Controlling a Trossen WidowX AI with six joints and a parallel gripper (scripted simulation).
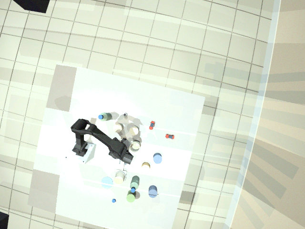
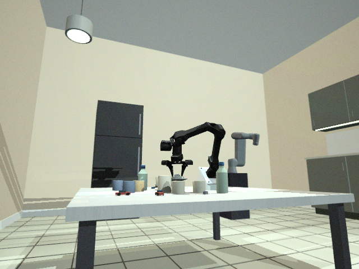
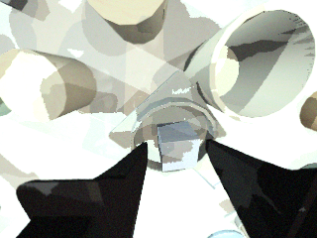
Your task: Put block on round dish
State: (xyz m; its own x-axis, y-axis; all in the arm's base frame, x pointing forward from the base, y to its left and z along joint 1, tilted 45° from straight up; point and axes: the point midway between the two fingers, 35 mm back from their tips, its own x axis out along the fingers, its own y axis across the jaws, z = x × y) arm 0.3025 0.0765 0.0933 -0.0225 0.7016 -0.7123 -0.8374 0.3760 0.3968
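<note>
A grey block (image 3: 179,151) sits in the ring on one end of the balance (image 3: 163,96) (image 1: 126,174). My gripper (image 3: 176,145) (image 2: 177,175) is open and points down just above the block, a fingertip to either side of it. No cup covers the block. A cream cup (image 1: 119,178) stands upside down on the balance's other end. The round pale blue dish (image 1: 106,182) (image 3: 227,234) lies beside that end, with no cup above it. My arm hides the block in the overhead view.
A wide mouth-up cup (image 1: 135,145) (image 3: 267,64) stands close beside the block's end. Two cream cups (image 1: 118,127) (image 1: 134,130) stand behind. A tan cup (image 1: 146,165), blue cups (image 1: 157,158) (image 1: 152,191) and bottles (image 1: 134,182) (image 1: 105,116) surround the balance. Red cars (image 1: 151,125) (image 1: 169,136) lie farther off.
</note>
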